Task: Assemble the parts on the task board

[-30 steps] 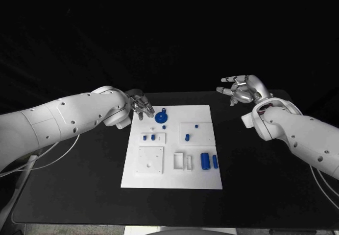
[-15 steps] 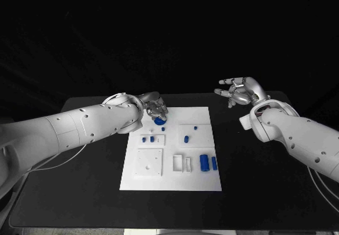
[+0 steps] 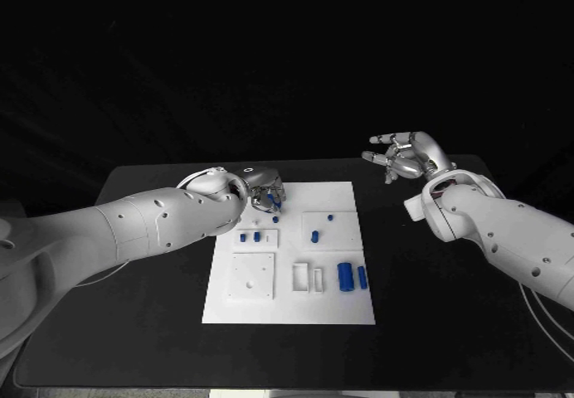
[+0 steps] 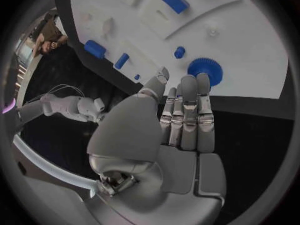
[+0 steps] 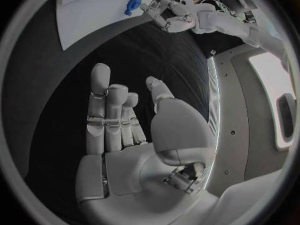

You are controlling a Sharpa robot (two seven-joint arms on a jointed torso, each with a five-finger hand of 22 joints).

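Observation:
The white task board [image 3: 287, 290] lies in the middle of the black table. A blue gear [image 4: 206, 67] lies flat near the board's far left corner. My left hand [image 3: 265, 194] is down at that corner with straight fingers [image 4: 187, 110] and holds nothing. Its fingertips reach the gear's edge; whether they touch it I cannot tell. A small blue peg [image 4: 179, 52] stands just in front of the gear. My right hand [image 3: 406, 157] is raised over the table's far right side, fingers spread, with nothing in it. From the right wrist I see the gear [image 5: 133, 5] and the left hand [image 5: 165, 16].
Several more blue parts lie on the board: two short pegs [image 3: 250, 235] at the left, two pegs right of the middle, two cylinders [image 3: 354, 274] at the right. A raised white square block [image 3: 255, 272] sits near the board's left side.
My left arm has swung in over the board's far left corner, and the hand has come down over the blue gear, now mostly covering it. The right hand has hardly moved.

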